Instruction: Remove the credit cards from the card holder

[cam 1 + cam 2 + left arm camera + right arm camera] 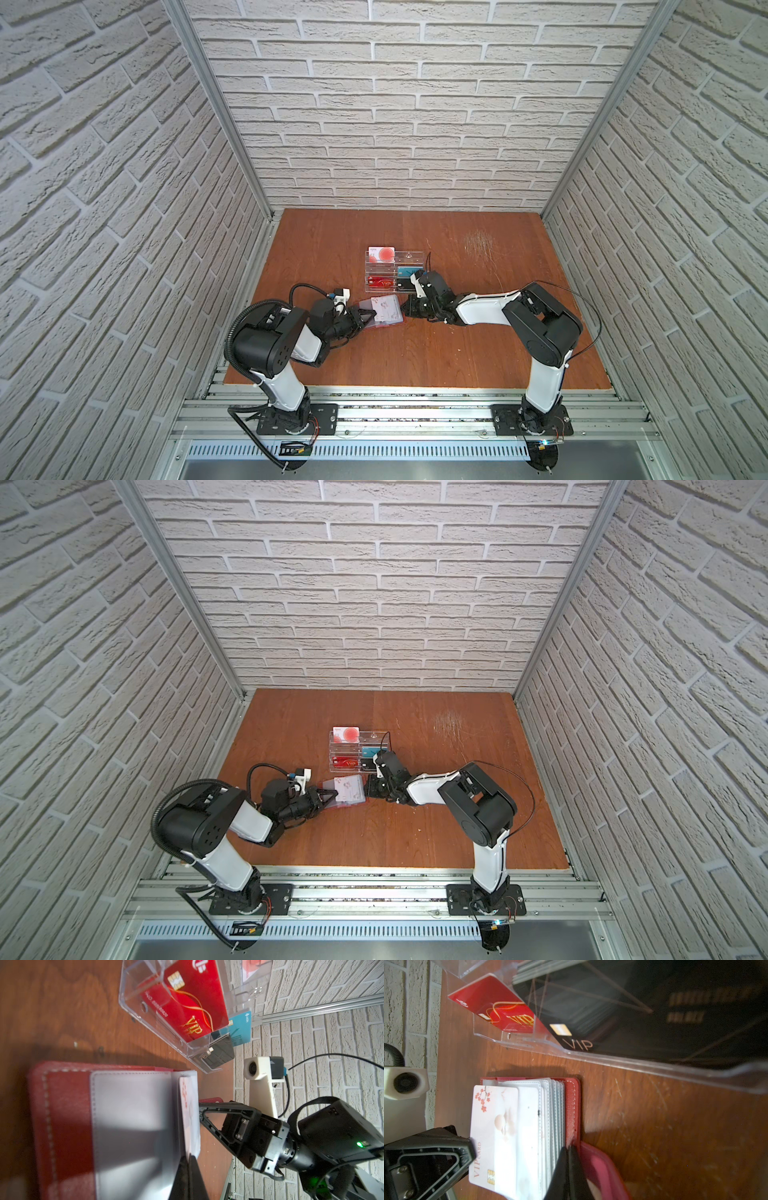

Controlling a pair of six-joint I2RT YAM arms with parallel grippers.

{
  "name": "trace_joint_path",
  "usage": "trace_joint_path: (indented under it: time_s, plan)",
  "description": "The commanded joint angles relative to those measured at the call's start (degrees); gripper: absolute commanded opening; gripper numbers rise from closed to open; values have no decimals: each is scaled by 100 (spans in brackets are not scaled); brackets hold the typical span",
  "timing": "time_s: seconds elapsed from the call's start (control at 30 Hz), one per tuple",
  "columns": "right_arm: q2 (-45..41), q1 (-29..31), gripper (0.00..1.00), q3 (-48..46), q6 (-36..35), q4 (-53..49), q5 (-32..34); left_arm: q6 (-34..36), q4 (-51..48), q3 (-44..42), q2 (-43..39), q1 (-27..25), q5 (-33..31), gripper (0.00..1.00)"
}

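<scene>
The card holder (390, 319) lies open on the worktop (457, 345) a little left of centre in both top views, just below the acrylic rack (409, 258) and apart from it. In the right wrist view its clear sleeves (550, 1109) fan out mid-frame against the red cover, and a white blossom card (494, 1126) sticks partway out of the front sleeve toward the left of the frame.

The left claw (470, 1142) is closed on that card's exposed edge at lower left. The left wrist view shows the same thin card (188, 1109) running down between that claw's dark fingers. The right claw (568, 1150) comes up from the bottom of the frame, pinched tight on the holder's far edge, where the sleeves meet the red cover.

The card looks light, thin and stiff, with a smooth face that could slip from a shallow pinch. A hold well in from the free edge would be safer than one at the very rim. It should probably be drawn flat, in line with the sleeve, since tilting would wedge it against the stitched seam. The holder itself seems soft and light, and would likely drag along with the card unless the right claw pins it

The red VIP card (187, 1005) standing in the rack is not being handled
</scene>
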Motion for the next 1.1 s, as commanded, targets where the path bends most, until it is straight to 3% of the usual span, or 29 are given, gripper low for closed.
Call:
trace_joint_path:
  time_s: [0.0,0.47,0.73,1.07]
  plan:
    - [137,60,6,-156,36,-392,8,380,-112,-41,-269,101,132,0]
    - [-20,-14,6,-387,150,-296,56,1265,-1967,34,-1382,287,-25,0]
    - [-133,-26,6,-502,151,-254,60,1100,-2203,133,-1757,290,-294,0]
    - [-273,-32,7,-662,117,-62,35,1311,-4149,535,-3118,276,-1074,0]
